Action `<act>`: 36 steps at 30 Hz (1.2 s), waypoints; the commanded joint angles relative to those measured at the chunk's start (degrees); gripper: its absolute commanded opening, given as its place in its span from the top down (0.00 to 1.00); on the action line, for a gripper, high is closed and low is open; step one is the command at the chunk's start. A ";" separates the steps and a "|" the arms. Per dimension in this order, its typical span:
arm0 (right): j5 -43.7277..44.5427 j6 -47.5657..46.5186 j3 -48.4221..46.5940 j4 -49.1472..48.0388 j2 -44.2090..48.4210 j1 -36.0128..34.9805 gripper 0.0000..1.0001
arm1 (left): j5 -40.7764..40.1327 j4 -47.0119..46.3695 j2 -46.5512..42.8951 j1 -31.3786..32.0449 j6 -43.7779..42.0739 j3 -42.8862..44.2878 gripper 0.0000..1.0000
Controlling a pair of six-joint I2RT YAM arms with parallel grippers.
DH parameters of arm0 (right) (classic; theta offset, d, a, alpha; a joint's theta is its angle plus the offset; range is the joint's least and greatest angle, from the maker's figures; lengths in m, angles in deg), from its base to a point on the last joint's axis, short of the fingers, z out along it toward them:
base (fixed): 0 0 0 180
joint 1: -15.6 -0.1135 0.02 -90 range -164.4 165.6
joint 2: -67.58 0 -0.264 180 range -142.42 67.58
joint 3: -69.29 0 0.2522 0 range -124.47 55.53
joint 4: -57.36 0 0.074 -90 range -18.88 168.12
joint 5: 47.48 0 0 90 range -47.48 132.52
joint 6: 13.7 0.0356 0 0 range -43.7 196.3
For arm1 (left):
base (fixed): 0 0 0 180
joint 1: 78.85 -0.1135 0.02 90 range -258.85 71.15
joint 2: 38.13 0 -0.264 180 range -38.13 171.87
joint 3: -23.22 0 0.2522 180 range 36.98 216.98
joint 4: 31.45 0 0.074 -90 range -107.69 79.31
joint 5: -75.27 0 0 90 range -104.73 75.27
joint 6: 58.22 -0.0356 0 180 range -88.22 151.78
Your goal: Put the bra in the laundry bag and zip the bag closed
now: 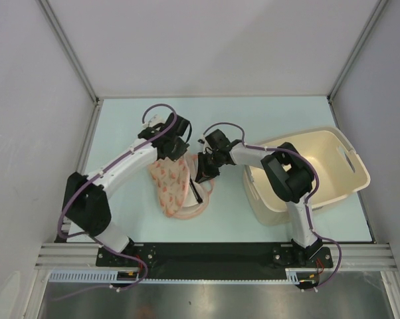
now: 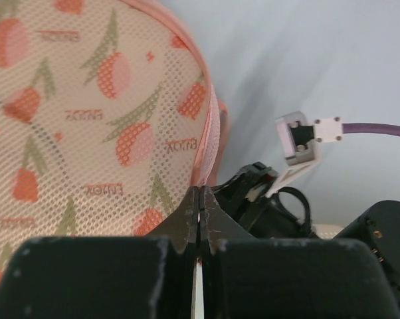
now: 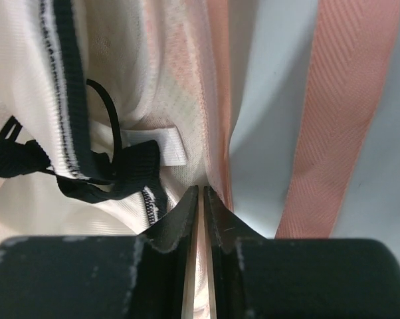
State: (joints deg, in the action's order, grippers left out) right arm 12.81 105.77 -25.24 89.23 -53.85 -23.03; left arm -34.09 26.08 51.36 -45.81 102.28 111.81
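**Bra at the mouth of the bag, zip not yet run**

The left gripper [image 2: 200, 203] is pinched tight on the pink edge seam of the laundry bag [image 1: 168, 185], at the bag's far end. The bag lies on the table [image 1: 120, 119] between the two arms. Its long axis runs far to near, leaning a little to the right at the near end, with the patterned mesh face up and the open edge towards the right.

In the right wrist view the bra [image 3: 24, 73] sits against the bag's paler lining, its black strap [image 3: 130, 166] bunched just left of the fingers. I judge it to be at least partly inside; how much hangs out I cannot tell. The right gripper [image 3: 201, 199] is closed to a thin slit on the pink edge on the bag's right side. The cream basket [image 1: 326, 166] stands apart, further right.

Left to do, by my reading: tuck in any loose strap, then draw the zip round.
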 commanded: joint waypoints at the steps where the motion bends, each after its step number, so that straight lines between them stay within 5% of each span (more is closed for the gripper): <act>1: -0.61 0.58 1.05 -0.44 -1.80 0.49 0.88 | -0.16 -5.52 4.54 2.12 0.34 5.32 1.00; 12: -1.31 1.37 2.02 -0.36 -1.71 1.80 0.88 | 5.02 -14.41 13.69 3.26 -6.16 4.45 1.00; 18: -1.49 0.94 2.11 0.88 -0.22 2.07 0.88 | 8.09 -22.99 8.53 3.00 -10.82 -3.34 0.99; 22: -1.31 0.32 0.88 2.37 -0.13 1.89 0.88 | 11.08 -26.28 3.43 1.86 -13.80 -8.55 0.80; 25: -0.35 -0.38 0.70 2.98 -0.13 1.81 0.88 | 12.23 -28.21 -1.75 1.24 -16.61 -11.28 0.51; 29: -0.08 -0.73 0.88 3.16 -0.83 1.98 0.88 | 14.51 -29.35 -7.03 0.10 -20.39 -11.29 0.38; 32: 0.27 -1.17 1.14 3.51 -0.74 1.98 0.88 | 15.23 -26.48 -10.90 -1.13 -22.51 -9.80 0.34; 36: 0.36 -1.52 0.79 4.04 -0.65 1.98 0.88 | 16.09 -19.61 -16.80 -4.98 -21.64 -12.06 0.48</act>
State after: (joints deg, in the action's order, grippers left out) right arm 9.90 107.13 -24.32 89.18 -54.22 -21.33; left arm -20.45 0.96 40.78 -46.97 82.67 100.12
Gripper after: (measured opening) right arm 0.119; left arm 0.589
